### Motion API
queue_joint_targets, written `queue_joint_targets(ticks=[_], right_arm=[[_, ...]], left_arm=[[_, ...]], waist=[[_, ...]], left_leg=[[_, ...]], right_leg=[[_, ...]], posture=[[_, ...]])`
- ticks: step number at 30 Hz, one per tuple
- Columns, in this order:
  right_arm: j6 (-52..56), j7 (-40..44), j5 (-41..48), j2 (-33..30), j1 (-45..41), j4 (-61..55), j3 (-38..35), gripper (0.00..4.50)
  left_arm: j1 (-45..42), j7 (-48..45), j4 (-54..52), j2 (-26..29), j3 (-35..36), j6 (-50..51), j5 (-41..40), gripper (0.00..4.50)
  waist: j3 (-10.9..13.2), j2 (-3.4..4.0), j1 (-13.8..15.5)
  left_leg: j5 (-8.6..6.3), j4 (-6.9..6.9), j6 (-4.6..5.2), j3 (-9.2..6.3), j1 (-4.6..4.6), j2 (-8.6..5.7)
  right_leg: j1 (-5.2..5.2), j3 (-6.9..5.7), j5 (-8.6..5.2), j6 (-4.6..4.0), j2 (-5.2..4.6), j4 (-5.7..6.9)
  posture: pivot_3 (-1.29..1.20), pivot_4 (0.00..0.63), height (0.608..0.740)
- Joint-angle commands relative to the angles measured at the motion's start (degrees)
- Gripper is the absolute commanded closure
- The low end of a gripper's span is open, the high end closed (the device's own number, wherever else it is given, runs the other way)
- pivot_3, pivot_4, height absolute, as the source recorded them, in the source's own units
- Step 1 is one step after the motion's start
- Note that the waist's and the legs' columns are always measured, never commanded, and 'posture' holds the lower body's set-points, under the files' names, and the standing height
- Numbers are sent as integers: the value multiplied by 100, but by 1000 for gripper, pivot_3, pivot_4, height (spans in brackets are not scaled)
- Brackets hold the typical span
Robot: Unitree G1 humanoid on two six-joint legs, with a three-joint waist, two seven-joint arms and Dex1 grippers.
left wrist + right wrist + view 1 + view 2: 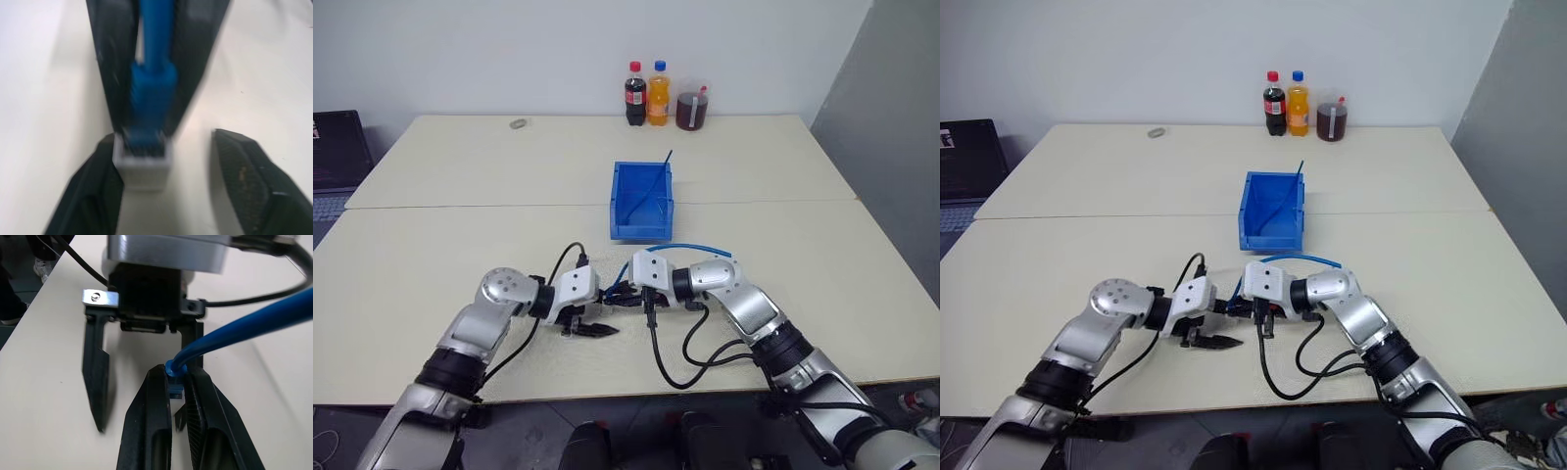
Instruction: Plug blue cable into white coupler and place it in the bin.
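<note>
Head views. Left pincer (590, 329): spread, low over the table (431, 255), just left of the joint. Right pincer (619, 293): pressed together on the blue cable (690, 248) close behind its plug. Cable arcs from that grip over the right wrist. Bin (642, 201): beyond both pincers, near the table's middle, well apart from the joint; a thin dark-blue strand leans in it.

Left wrist view. White coupler (142, 164): against one finger of the spread left pincer, clear of the other finger. Plug seated in the coupler's opening; depth of seating not readable.

Right wrist view. Right pincer (178, 391) pinching the cable at the plug boot; left pincer (142, 377) opposite, fingers wide apart. Coupler hidden behind the fingers.

Risks, as judged. Coupler now hangs on the plug alone: if not latched, likely to drop off during the carry to the bin. Spread left finger touching the coupler could drag or tilt it. Trailing cable could snag on the wrist or bin rim.
</note>
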Motion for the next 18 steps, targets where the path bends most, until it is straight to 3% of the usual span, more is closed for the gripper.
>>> queue_joint_targets(ticks=[1, 4, 11, 15, 18], right_arm=[[255, -137, 220, -129, 46, -621, -385, 4390], [605, -239, 468, -244, 122, -1073, -693, 4390], [1678, -776, 1362, -489, 100, -1978, -1950, 4390], [1934, -1466, 1701, -256, -546, -1437, -2670, 4390], [1784, -1692, 1596, -153, -1191, -471, -2751, 4390]], left_arm=[[377, 277, -453, 355, 580, 499, -288, 476], [576, 546, -846, 403, 1082, 998, -739, 0], [374, 1315, -1713, 274, 1734, 1914, -1385, 0], [-92, 1774, -1886, 193, 1731, 2322, -1457, 0], [-418, 1964, -1853, 136, 1647, 2516, -1461, 0]], waist=[[6, 2, 1], [19, 2, 30], [42, -3, 113], [52, -4, 112], [53, -3, 52]], left_leg=[[0, -1, 0, -1, -1, 3], [0, -2, 0, 0, -1, 7], [0, 1, -2, 1, -13, 11], [-1, 0, -3, 3, -12, 11], [0, -1, -2, 6, -9, 11]], right_leg=[[-2, -2, -1, -1, 2, 0], [-1, -7, -2, -2, 3, 0], [-4, -11, -2, -1, 1, -8], [-4, -10, 0, 2, 3, -13], [-4, -7, 1, 3, 5, -12]], posture=[[0, 150, 740], [0, 150, 740], [0, 150, 740], [0, 150, 740], [0, 150, 740]])
